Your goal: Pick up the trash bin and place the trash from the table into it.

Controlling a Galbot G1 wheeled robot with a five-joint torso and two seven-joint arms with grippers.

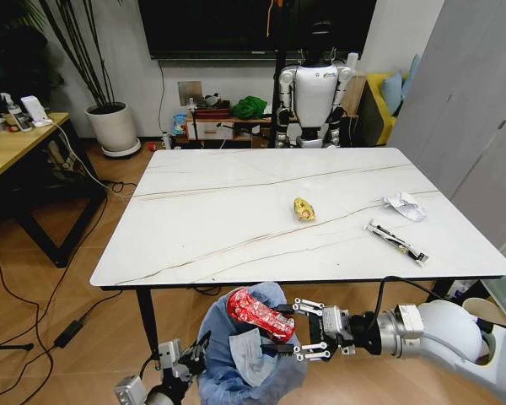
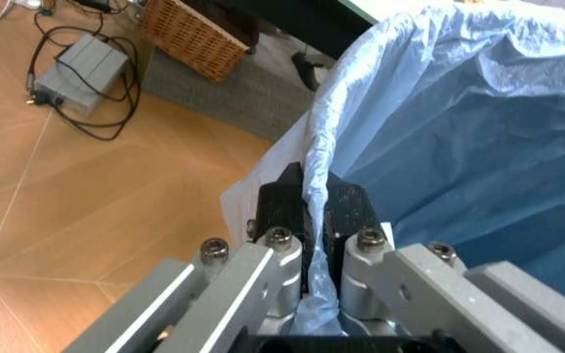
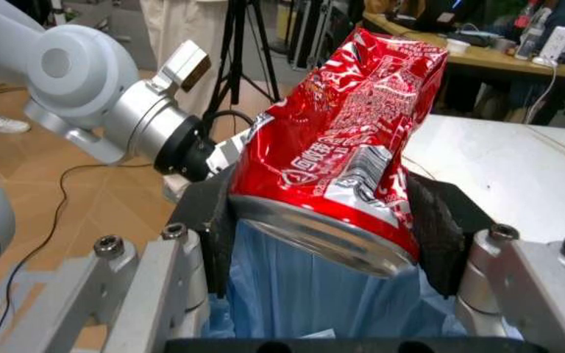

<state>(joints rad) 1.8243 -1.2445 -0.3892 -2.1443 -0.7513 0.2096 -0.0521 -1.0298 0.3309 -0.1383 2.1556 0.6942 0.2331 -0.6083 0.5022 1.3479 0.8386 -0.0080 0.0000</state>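
Above the trash bin [image 1: 236,371], gripper-held red can [image 1: 260,315].

a potted plant [image 1: 111,126] stands by the wall, a wicker basket [image 2: 192,38] and cables [image 1: 17,295] on the floor.

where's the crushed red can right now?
In the head view, the crushed red can is clamped in the right tool, over the open trash bin just off the table's near edge. The left tool pinches the bin's bag rim.
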